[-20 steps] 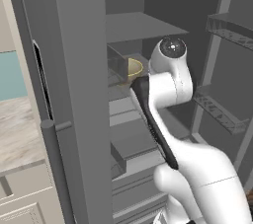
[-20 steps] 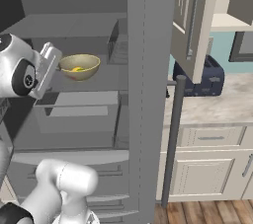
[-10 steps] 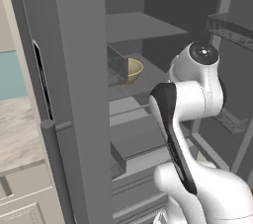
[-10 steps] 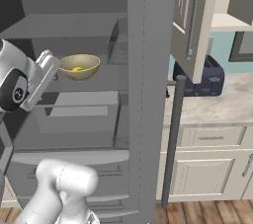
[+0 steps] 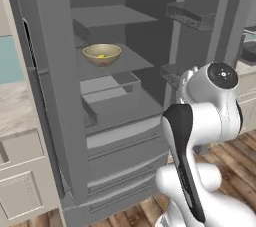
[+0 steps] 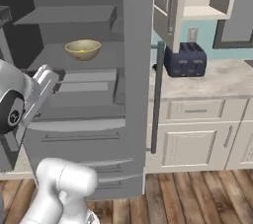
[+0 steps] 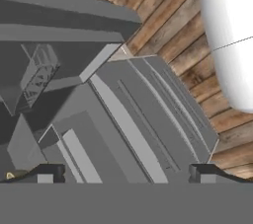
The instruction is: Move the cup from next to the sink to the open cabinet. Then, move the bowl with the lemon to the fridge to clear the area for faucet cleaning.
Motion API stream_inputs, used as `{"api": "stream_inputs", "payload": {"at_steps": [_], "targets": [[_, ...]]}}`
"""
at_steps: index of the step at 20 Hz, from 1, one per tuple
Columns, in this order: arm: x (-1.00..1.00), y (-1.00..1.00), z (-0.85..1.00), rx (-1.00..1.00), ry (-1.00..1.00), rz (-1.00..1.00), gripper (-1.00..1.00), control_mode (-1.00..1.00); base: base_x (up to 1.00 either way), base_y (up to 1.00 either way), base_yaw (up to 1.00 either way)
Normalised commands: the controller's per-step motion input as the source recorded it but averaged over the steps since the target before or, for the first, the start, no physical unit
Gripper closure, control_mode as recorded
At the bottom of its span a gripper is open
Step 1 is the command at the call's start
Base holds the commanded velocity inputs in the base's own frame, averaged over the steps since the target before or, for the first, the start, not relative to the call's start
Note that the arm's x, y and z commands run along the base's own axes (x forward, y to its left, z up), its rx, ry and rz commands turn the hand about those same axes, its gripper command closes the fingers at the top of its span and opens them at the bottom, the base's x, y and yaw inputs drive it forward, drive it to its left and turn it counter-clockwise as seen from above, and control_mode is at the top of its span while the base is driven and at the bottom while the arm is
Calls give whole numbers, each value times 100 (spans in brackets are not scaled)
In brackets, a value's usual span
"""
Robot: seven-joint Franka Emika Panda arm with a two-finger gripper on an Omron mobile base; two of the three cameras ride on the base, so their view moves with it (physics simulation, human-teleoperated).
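The olive-tan bowl (image 5: pixel 101 54) (image 6: pixel 83 49) rests on a middle shelf inside the open grey fridge (image 5: pixel 125 116) (image 6: pixel 133 70). The yellow lemon (image 5: pixel 101 57) lies in it. My gripper (image 7: pixel 127 172) is open, its two dark fingertips (image 7: pixel 47 172) far apart with nothing between them. It looks down across the fridge's lower drawers and the wooden floor. In the right base view my hand (image 6: pixel 42 85) hangs below and left of the bowl, well clear of it. The open cabinet (image 6: pixel 200 6) is on the wall at the upper right. The cup, sink and faucet are out of view.
The fridge's open door (image 5: pixel 47 86) stands at the left, and its long handle (image 6: pixel 157 97) runs beside the counter. A dark toaster (image 6: pixel 185 60) sits on the counter (image 6: pixel 217 77) above beige drawers. Door shelves (image 5: pixel 187 16) jut out on the right. The floor is wooden (image 6: pixel 197 198).
Both base views have shifted and the fridge looks farther off, so the base has backed away. The arm has drawn back and down from the shelf. The bowl stays on its shelf.
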Motion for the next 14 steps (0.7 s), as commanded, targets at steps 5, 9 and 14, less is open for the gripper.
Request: {"api": "stream_inputs", "payload": {"at_steps": [5, 9, 14], "targets": [[0, 0, 0, 0, 0, 0, -100, 100, -100, -95, -21], [0, 0, 0, 0, 0, 0, -100, 100, -100, -100, -20], [0, 0, 0, 0, 0, 0, -100, 100, -82, -100, -10]]}}
